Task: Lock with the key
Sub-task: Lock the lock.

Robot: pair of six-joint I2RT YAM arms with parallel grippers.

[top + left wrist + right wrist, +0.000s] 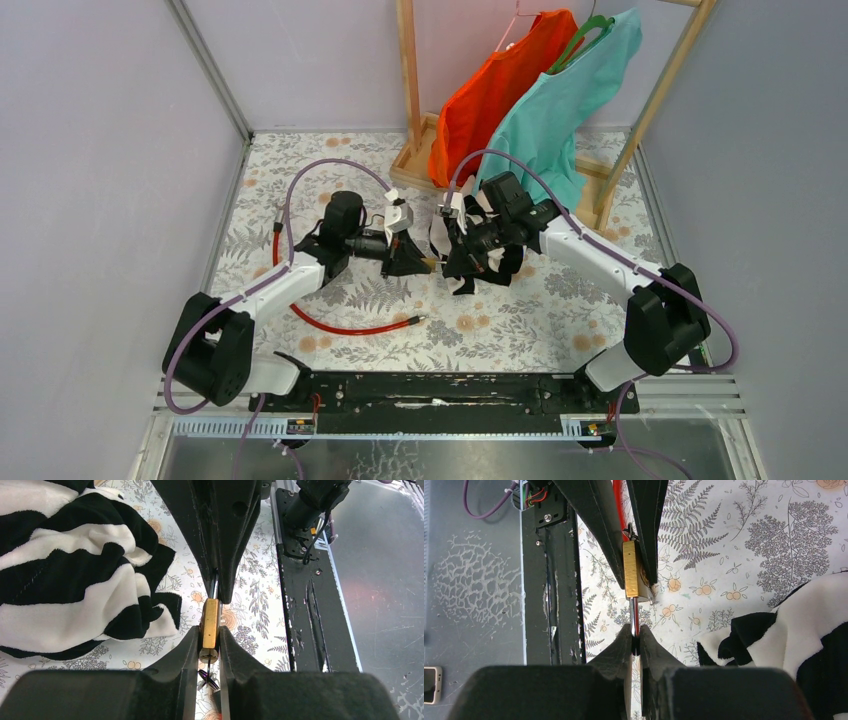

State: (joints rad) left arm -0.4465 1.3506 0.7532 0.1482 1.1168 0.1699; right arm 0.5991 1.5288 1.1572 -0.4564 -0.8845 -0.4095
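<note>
My left gripper [209, 636] is shut on the brass padlock [211, 620], gripping its flat sides and holding it above the table. The tiny dark key [206, 673] sticks out of the keyhole at the padlock's near end, between my left fingers, with a small ring on it. My right gripper [635, 632] is shut on the steel shackle [635, 615] at the padlock's [634, 575] other end. In the top view both grippers [415, 258] [452, 255] meet tip to tip at mid-table.
A black-and-white striped cloth [485, 262] lies under my right arm. A red cable [340, 325] loops on the floral table cover. A wooden rack holds an orange garment [495, 95] and a teal one [560, 110] at the back.
</note>
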